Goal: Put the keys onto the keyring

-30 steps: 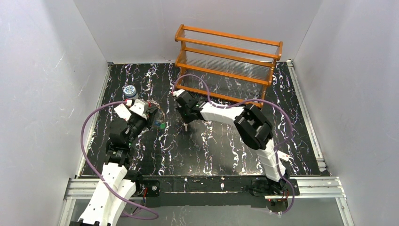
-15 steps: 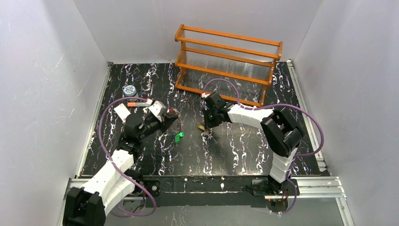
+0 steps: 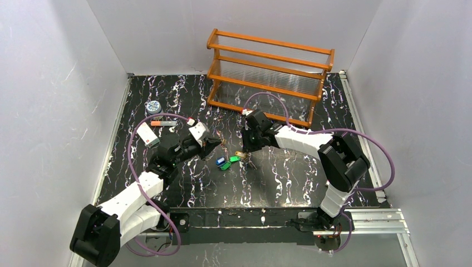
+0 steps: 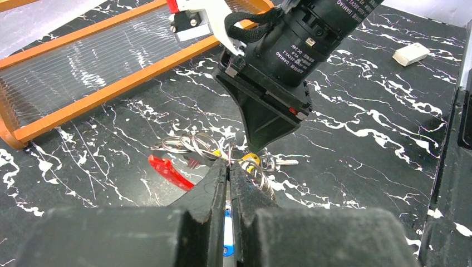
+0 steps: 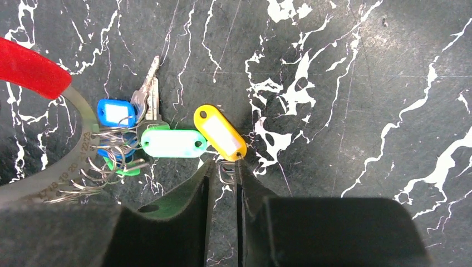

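left pincer (image 4: pixel 228 167) – pinched shut on keyring (image 5: pixel 86 144), left edge of right wrist view | right pincer (image 5: pixel 224 168) – small gap round loop of yellow key (image 5: pixel 220 132), can't tell if gripping | blue key (image 5: pixel 116 113), green key (image 5: pixel 172 143) look hung on | yellow left to do

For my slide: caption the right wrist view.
Right gripper straddles ring of yellow tag, beside green tag and blue tag.
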`<state>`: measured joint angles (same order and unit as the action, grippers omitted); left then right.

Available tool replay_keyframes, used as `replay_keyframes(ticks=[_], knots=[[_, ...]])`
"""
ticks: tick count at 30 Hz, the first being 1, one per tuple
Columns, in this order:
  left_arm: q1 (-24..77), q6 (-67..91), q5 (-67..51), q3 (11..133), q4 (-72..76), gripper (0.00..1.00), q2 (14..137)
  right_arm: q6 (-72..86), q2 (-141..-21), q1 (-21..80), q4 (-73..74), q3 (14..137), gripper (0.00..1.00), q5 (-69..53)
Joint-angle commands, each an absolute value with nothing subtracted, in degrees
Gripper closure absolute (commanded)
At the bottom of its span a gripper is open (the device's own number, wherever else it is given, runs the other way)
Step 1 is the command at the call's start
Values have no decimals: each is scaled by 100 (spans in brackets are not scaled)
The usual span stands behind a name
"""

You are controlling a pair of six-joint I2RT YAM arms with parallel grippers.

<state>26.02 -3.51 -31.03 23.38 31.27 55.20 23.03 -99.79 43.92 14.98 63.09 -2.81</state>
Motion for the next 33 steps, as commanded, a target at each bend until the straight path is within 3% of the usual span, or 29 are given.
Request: replay_keyframes(ticks=[1, 7, 13, 19, 21, 23, 27, 30, 33], knots=[[2628, -445, -3042, 2473, 3415, 100, 5354, 2492, -9751, 4330, 1516, 6281, 72, -326], [2637, -413, -3019, 2436, 3410, 100, 5297, 2719, -9738, 4174, 1567, 6113, 62, -506], [2637, -409, -3025, 2407, 3411, 100, 5255, 2967, -9740, 3946, 1253, 5825, 61, -1036], [2637, -356, -3007, 2399, 3412, 100, 5260, 3158, -10000, 3895, 949, 5800, 67, -1473], [2637, -331, -3035, 2408, 3408, 100, 5273, 3201, -10036, 3901, 887, 5801, 73, -1503], [2637, -302, -3043, 2400, 3410, 100, 5274, 3216, -10037, 3894, 847, 5803, 87, -1491], [2637, -312, -3033, 2383, 3411, 100, 5256, 3190, -10061, 3893, 877, 5805, 93, -1409], [2637, -305, -3029, 2373, 3395, 100, 5264, 3111, -10057, 3887, 973, 5860, 93, -1316], [2637, -281, -3024, 2352, 3393, 100, 5273, 3010, -10073, 3889, 1081, 5931, 85, -1238]])
